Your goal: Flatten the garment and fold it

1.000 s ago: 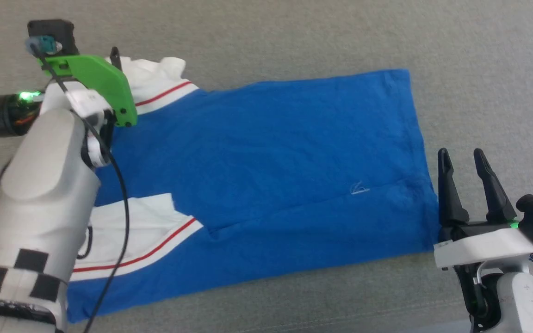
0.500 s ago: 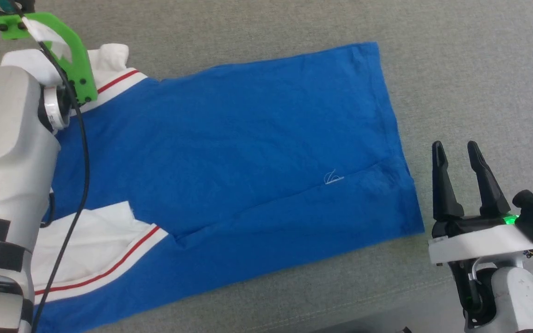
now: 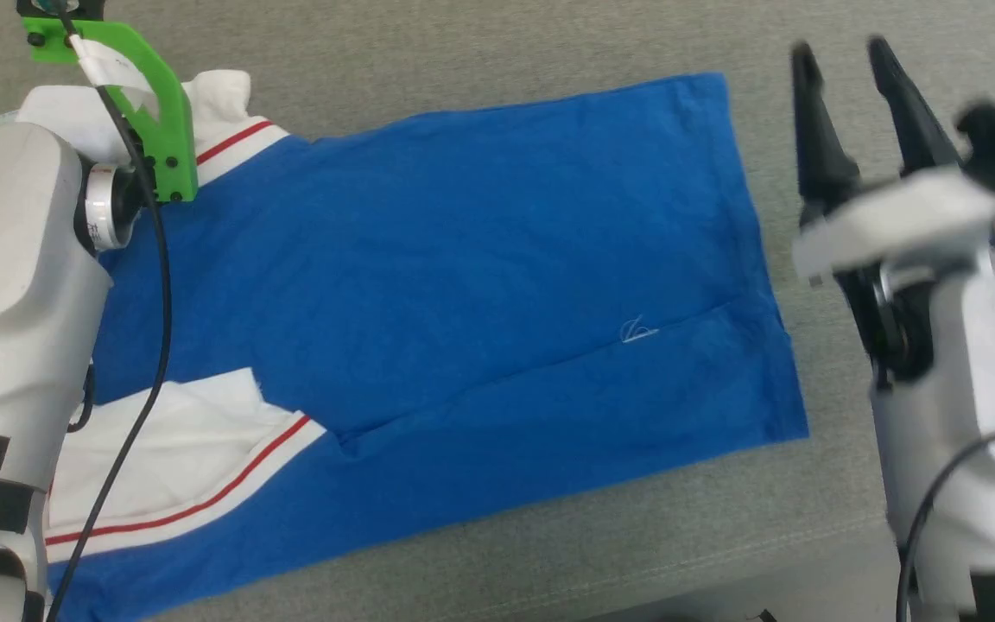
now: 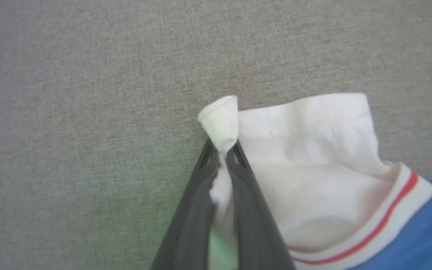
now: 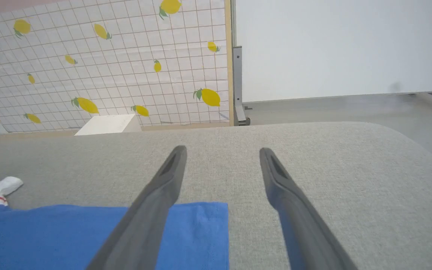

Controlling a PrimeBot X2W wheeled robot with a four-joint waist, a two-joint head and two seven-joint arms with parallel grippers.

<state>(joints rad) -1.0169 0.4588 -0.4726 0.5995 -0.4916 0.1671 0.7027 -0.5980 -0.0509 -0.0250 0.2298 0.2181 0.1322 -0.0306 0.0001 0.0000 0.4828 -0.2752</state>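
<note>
The garment (image 3: 480, 285) is a royal-blue T-shirt lying mostly flat on a grey fabric surface (image 3: 506, 52), hem to the right. Its white sleeves have red stripe trim: one at the far left (image 3: 225, 91), one at the near left (image 3: 169, 449). In the left wrist view my left gripper (image 4: 221, 150) is shut on a bunched edge of the far white sleeve (image 4: 313, 150). My right gripper (image 3: 839, 56) stands open, beside the hem's far corner. The right wrist view has its fingers (image 5: 221, 150) spread above the blue hem corner (image 5: 193, 232).
The grey surface ends in a rounded edge on the right (image 5: 407, 150) and a seamed front edge (image 3: 722, 561). Beyond it stand a lemon-patterned tiled panel (image 5: 107, 63), a white box (image 5: 107, 123) and a plain white wall (image 5: 332, 48).
My left gripper has shut on the far sleeve's edge. My right arm has swung forward from the hem's near corner to beside its far corner, still open. The head camera also shifted.
</note>
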